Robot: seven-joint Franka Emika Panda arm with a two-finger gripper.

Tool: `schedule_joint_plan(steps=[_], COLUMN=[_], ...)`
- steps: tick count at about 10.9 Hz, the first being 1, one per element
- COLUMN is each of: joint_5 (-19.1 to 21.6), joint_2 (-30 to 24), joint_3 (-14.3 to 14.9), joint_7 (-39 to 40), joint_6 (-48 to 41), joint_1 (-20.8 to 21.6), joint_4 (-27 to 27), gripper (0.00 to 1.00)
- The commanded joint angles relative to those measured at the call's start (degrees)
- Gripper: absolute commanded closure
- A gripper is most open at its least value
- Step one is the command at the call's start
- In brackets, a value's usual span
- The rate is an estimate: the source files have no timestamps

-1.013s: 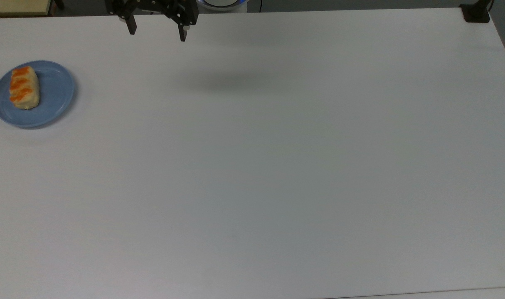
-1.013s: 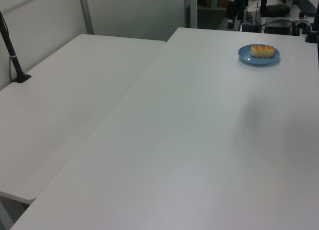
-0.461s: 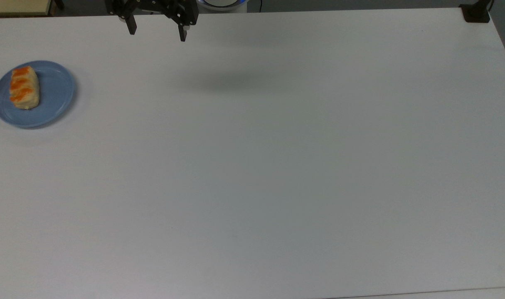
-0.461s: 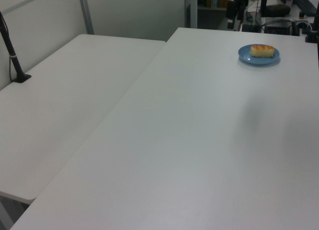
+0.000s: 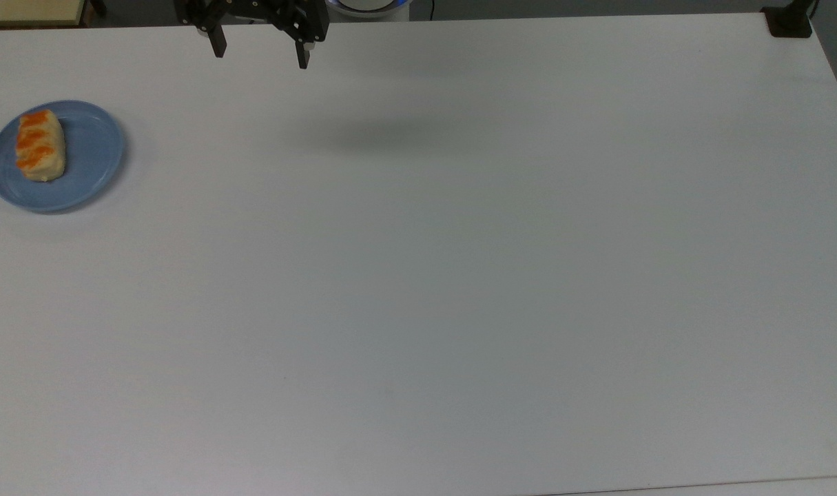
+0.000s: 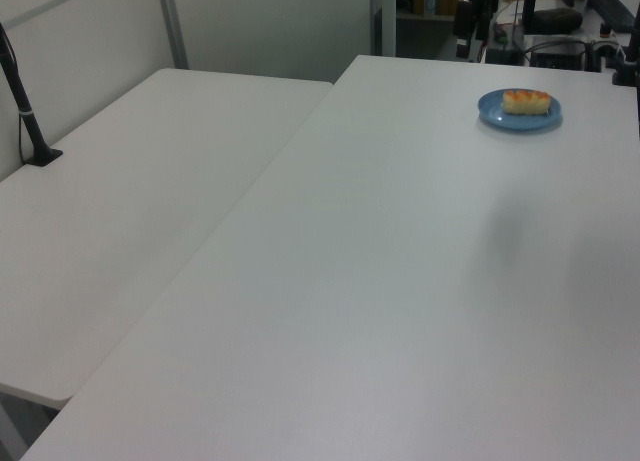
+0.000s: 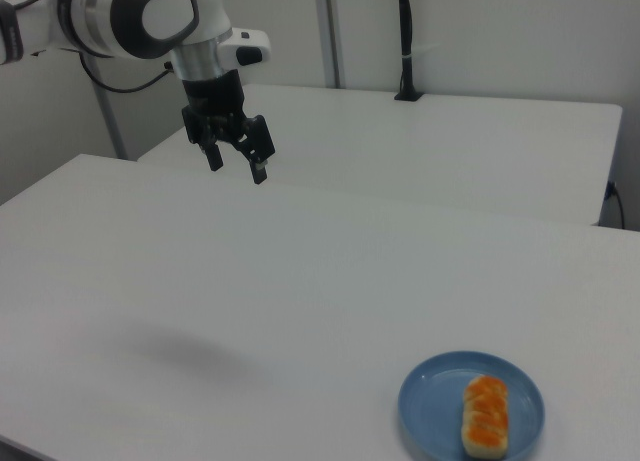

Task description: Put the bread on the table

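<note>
Nothing has shifted since a second ago. White table (image 5: 459,275) spans the scene; the Panda arm (image 7: 140,16) hangs high above it, its gripper (image 7: 236,165) empty with jaws spread apart. Well apart, the blue plate (image 7: 435,406) carries the bread (image 7: 485,414), near the top view's left edge.

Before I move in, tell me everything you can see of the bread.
The bread is a small oblong pale-yellow bun with orange diagonal stripes across its top. It lies flat on the blue plate, off-centre toward the top view's left, long axis roughly up-down in that view. It looks soft and whole. Only the plate touches it; the open end effector hangs far away above the table.
</note>
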State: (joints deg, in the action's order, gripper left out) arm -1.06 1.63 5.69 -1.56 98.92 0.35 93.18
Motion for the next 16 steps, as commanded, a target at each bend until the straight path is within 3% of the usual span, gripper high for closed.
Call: schedule_joint_plan(steps=[1,5,7,9,11,13,16], joint_5=[0.3,-0.7,-2.1,-2.6,-10.0,-10.8,-10.8], joint_2=[-0.3,-0.5,-0.6,0.1,2.0,4.3,11.3], joint_3=[-0.8,0.0,0.8,4.1,4.9,8.2,8.6], joint_7=[-0.1,2.5,16.0,30.2,36.3,37.7,37.7], joint_6=[-1.1,-1.2,-1.3,-1.3,-1.0,5.4,18.7], joint_1=[-0.5,-2.9,-6.1,-8.7,-11.8,-14.6,-19.0], joint_4=[-0.2,-0.2,-0.2,0.1,1.2,3.5,5.3], gripper=[0.00,0.00,0.00,0.00,0.00,0.00,0.00])
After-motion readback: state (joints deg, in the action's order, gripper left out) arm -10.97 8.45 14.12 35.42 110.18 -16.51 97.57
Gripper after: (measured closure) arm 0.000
